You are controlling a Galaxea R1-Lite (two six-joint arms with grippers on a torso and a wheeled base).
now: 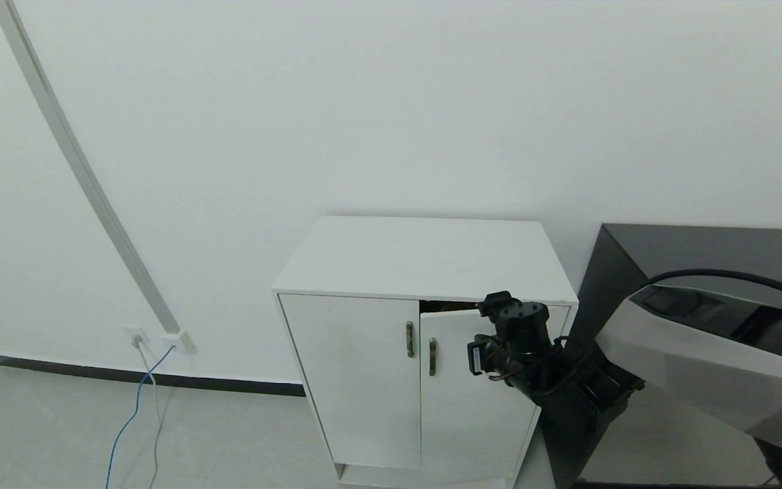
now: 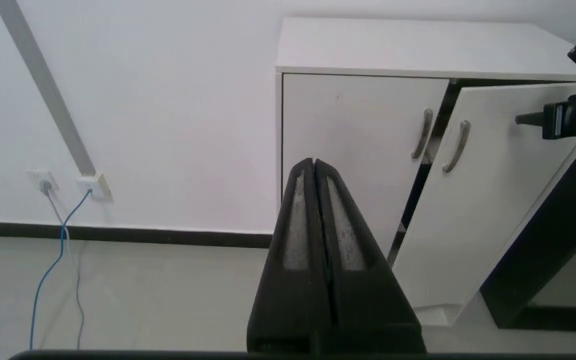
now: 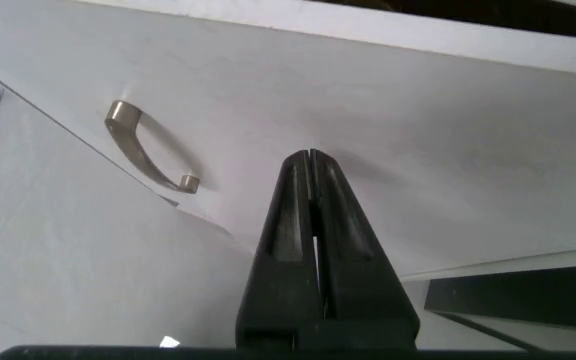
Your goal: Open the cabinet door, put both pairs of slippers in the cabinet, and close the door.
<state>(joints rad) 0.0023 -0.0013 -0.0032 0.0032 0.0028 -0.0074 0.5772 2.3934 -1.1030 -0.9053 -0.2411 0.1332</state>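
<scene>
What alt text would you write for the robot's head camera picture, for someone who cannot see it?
A white two-door cabinet stands against a white wall, its right door slightly ajar, with the robot's black right hand at that door's upper front. A blue cable hangs from a wall socket to the left.

Both end effectors (image 2: 314,165) (image 3: 313,158) seemingly closed, empty

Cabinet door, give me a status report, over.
Left gripper shut, held back from cabinet. Right gripper shut, tip near right door face. That door ajar, left door closed. Right arm stands in its swing.
</scene>
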